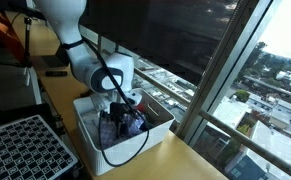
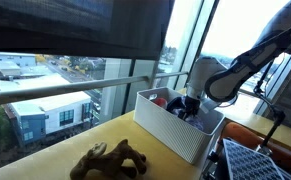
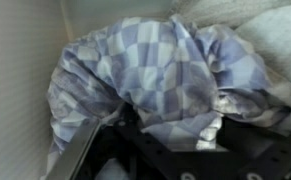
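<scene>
A blue-and-white checkered cloth point(image 3: 155, 70) fills the wrist view, bunched against the white wall of a bin point(image 3: 20, 70). My gripper point(image 3: 185, 140) is down inside this white bin point(image 1: 89, 125) and is starting to close on a fold of the cloth, with the dark fingers partly covered by it. In both exterior views the gripper point(image 1: 122, 108) point(image 2: 190, 104) reaches into the bin point(image 2: 170, 130), with the cloth point(image 1: 127, 125) bunched under it. Something red point(image 2: 160, 100) lies at the bin's far end.
The bin stands on a wooden counter point(image 2: 75, 145) along a large window. A brown soft toy point(image 2: 110, 160) lies on the counter beside the bin. A black-and-white checkered board point(image 1: 25, 150) point(image 2: 260, 160) sits on the bin's other side. A cable point(image 1: 135, 148) hangs over the bin.
</scene>
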`<state>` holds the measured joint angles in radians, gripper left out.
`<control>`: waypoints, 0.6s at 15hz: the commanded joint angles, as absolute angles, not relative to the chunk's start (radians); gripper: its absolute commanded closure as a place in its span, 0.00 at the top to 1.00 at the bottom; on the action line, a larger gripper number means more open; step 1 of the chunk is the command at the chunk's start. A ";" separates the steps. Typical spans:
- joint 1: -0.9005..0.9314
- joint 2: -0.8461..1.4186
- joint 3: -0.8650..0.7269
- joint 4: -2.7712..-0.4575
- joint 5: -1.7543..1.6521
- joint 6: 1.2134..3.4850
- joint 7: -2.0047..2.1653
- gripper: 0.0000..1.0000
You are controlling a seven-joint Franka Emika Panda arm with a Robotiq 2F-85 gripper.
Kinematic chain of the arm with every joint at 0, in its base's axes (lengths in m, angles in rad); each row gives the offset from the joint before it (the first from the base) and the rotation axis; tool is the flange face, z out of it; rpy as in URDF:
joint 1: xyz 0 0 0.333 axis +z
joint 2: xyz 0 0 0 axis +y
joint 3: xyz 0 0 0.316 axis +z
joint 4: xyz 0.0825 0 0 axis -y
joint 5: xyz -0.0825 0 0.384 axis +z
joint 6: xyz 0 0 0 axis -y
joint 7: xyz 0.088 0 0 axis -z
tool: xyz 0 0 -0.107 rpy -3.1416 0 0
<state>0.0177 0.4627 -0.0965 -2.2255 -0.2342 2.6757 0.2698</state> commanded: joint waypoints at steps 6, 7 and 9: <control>0.009 0.326 -0.076 -2.225 -0.084 2.592 0.189 0.12; 0.013 0.292 -0.075 -2.231 -0.085 2.578 0.193 0.06; 0.026 0.203 -0.071 -2.251 -0.094 2.553 0.204 0.00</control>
<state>0.0132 0.3318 -0.0874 -2.2188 -0.1201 2.6070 0.2127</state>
